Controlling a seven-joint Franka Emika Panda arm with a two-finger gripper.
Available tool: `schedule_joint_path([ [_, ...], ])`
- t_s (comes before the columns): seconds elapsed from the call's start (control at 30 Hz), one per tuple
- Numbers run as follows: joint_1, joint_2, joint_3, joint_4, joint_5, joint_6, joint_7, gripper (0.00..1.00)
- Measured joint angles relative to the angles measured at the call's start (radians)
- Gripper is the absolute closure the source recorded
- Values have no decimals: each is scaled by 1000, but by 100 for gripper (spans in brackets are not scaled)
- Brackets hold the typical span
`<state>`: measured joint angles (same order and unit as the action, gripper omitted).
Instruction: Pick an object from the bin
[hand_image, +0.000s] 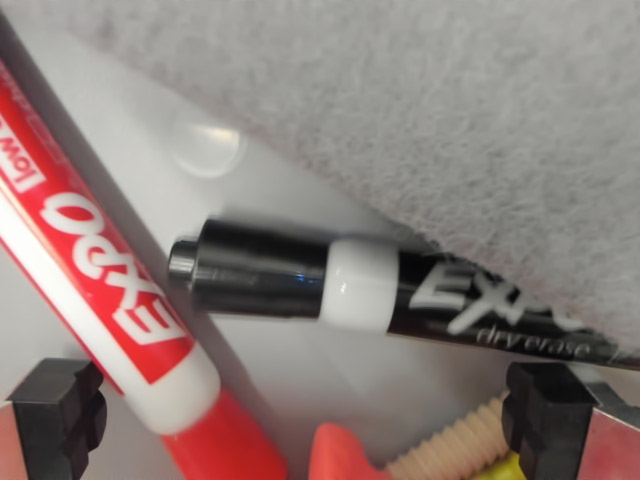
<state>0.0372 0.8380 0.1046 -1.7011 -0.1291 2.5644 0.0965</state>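
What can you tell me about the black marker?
The black marker lies on its side on the white bin floor, running from the middle of the wrist view toward the right. It looks like smooth plastic, with a black cap end pointing to the view's left, a white band, and a black body with white Expo lettering and "dry erase". A gray fuzzy cloth covers its far right end. It does not touch the red marker.

The red marker (110, 290) carries the brand "EXPO" in white letters on a red label, seen upside down, and above it along the barrel a smaller word beginning "low", the rest cut off. To the right of the red marker, the black marker (400, 290) shows "EXPO" in white, partly covered, with "dry erase" in smaller grey letters beneath.
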Motion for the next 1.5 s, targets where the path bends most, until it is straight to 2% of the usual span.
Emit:
schedule_joint_path([
  [0.27, 3, 15, -1, 7, 0, 4, 0, 0],
  [0.3, 3, 15, -1, 7, 0, 4, 0, 100],
  [1.5, 3, 13, 0, 9, 0, 3, 0, 100],
])
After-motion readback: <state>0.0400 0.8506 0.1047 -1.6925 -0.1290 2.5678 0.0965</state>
